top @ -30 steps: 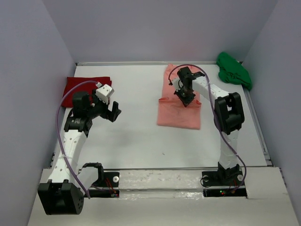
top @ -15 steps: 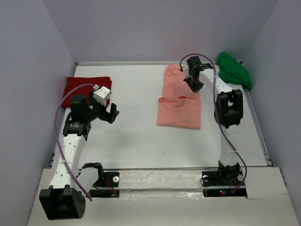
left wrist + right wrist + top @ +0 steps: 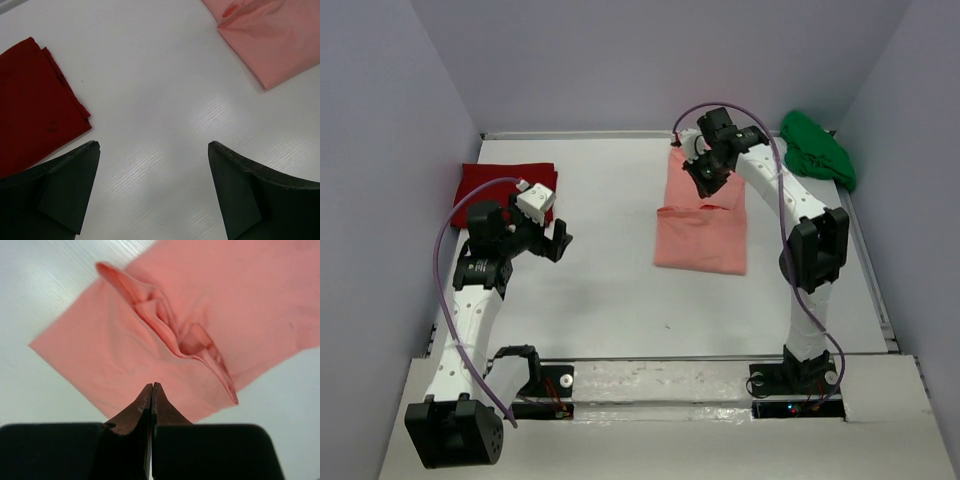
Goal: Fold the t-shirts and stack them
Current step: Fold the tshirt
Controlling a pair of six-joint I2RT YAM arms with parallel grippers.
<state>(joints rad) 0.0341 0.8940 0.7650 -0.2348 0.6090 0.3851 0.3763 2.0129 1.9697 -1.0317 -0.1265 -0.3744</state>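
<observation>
T-shirts are spread over the counter (image 3: 610,290), with twelve o'clock taken as the far edge in the top view. The salmon-pink t-shirt (image 3: 702,225) lies flat at about one o'clock and is partly folded, with a crease across its middle. The deep red t-shirt (image 3: 485,185) is folded flat at ten o'clock, against the left edge. The bright green t-shirt (image 3: 817,150) is heaped, unfolded, in the corner at two o'clock.

The right hand (image 3: 705,178) is pressed fully together over the far half of the salmon-pink t-shirt, and no cloth is seen between its fingers. Below it, in the wrist view, a puckered ridge (image 3: 170,330) is raised in the cloth. The left hand (image 3: 153,145) is spread wide above bare counter, between the red and pink shirts, and nothing is held.

All three are judged light, limp and unbreakable. Wherever cloth is lifted, sagging and draping are to be expected, and sliding on the smooth counter is likely. A hem or corner is best pinched, every layer being caught. If the ridge were taken, bunching would probably result.
</observation>
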